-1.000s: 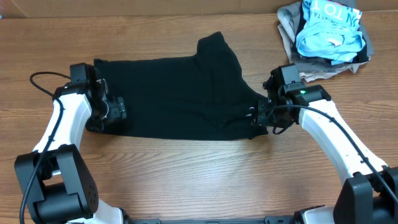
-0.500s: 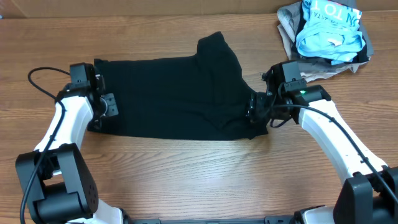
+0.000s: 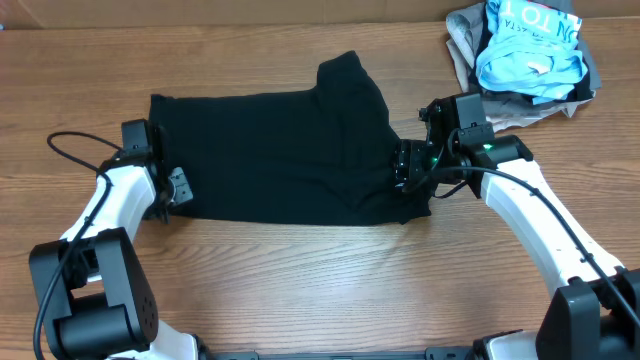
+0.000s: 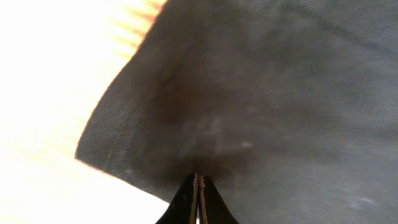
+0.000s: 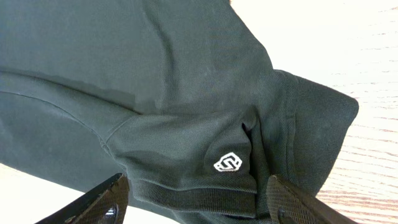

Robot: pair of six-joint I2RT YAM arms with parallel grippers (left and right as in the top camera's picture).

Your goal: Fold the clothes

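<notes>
Overhead view: black shirt (image 3: 280, 155), spread flat across mid-table (image 3: 300, 290), one sleeve turned up at its far edge; heap of other garments (image 3: 525, 55) at the far right corner, well apart.

Left gripper (image 3: 172, 187): at the shirt's near-left corner; left wrist view shows the jaws pressed to a slit, cloth puckering into the tips, so apparently pinching the hem.

Right gripper (image 3: 405, 165): at the shirt's right end; right wrist view shows the jaws spread wide, fingers (image 5: 106, 199) to either side of a bunched sleeve hem bearing a white logo (image 5: 227, 163); holding nothing.

Handling, by judgement: light, thin, limp; sags and drags when lifted; not fragile; layers may slide over one another. Best hold: hems and corners, both ends at once, pinching all layers so the fold carries evenly.
</notes>
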